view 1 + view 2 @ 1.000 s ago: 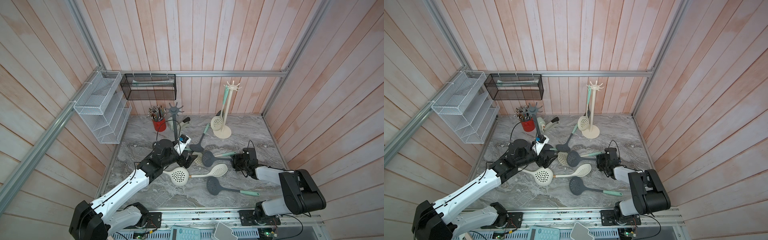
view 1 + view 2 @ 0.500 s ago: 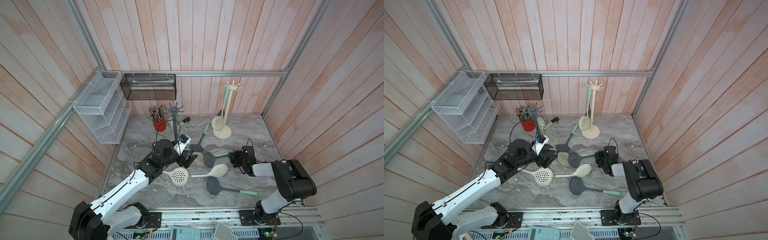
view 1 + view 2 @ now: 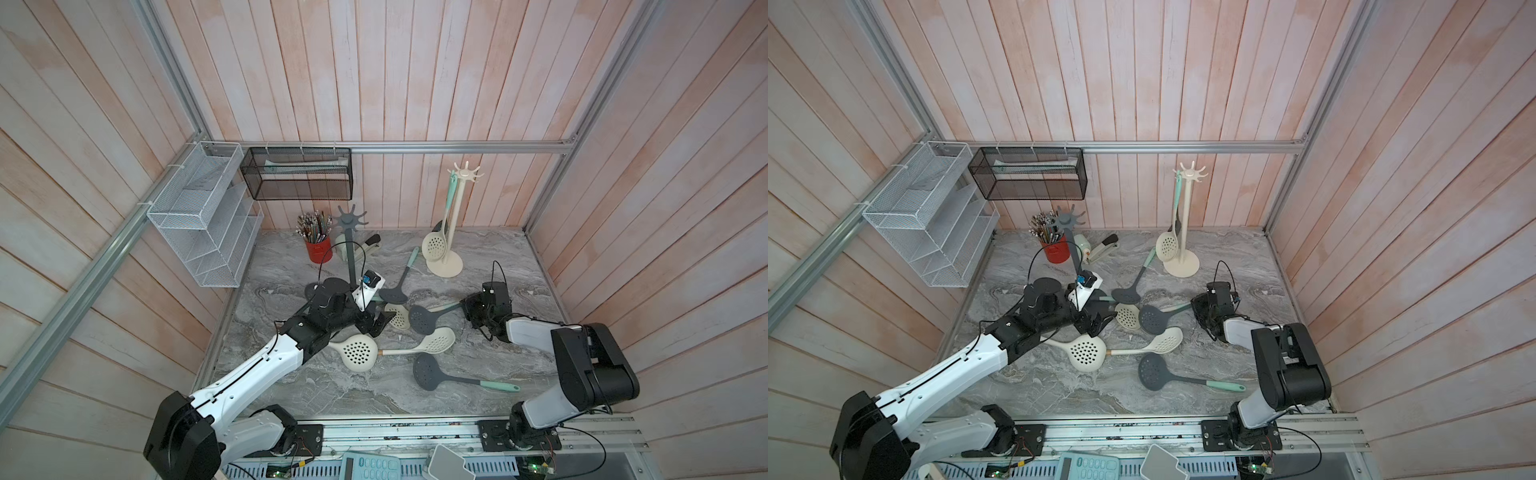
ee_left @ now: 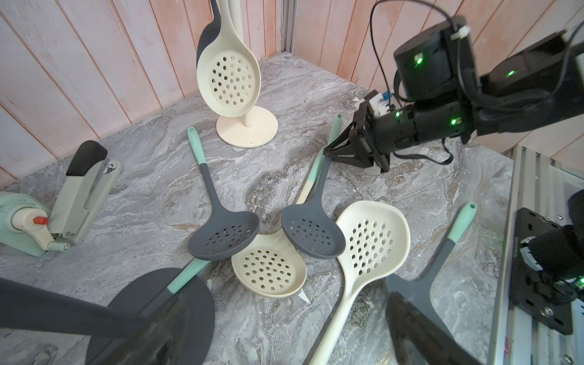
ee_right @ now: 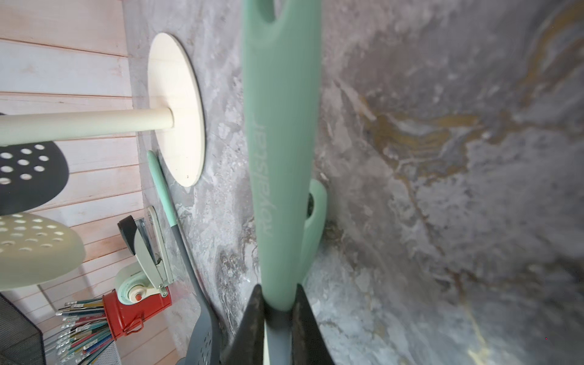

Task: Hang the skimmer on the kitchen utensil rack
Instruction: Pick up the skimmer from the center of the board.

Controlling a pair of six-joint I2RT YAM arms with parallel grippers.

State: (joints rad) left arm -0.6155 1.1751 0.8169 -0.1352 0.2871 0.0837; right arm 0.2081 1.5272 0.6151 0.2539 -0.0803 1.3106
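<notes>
Now the skimmer (image 3: 422, 320), grey-headed with a mint handle, lies on the table (image 3: 511, 266) among other skimmers. Its head is just beside a cream one (image 4: 268, 271). The right gripper (image 5: 278, 294) is pinched onto the mint handle where it meets the grey shaft, one finger on each side. The right arm reaches in low over the table, forearm nearly level. The left arm stretches across the grey rack (image 3: 351, 249) base, and the left gripper (image 3: 376, 323) is raised well above the table with its jaws spread wide, holding nothing. The cream rack (image 3: 452, 232) stands at the back, well apart.
</notes>
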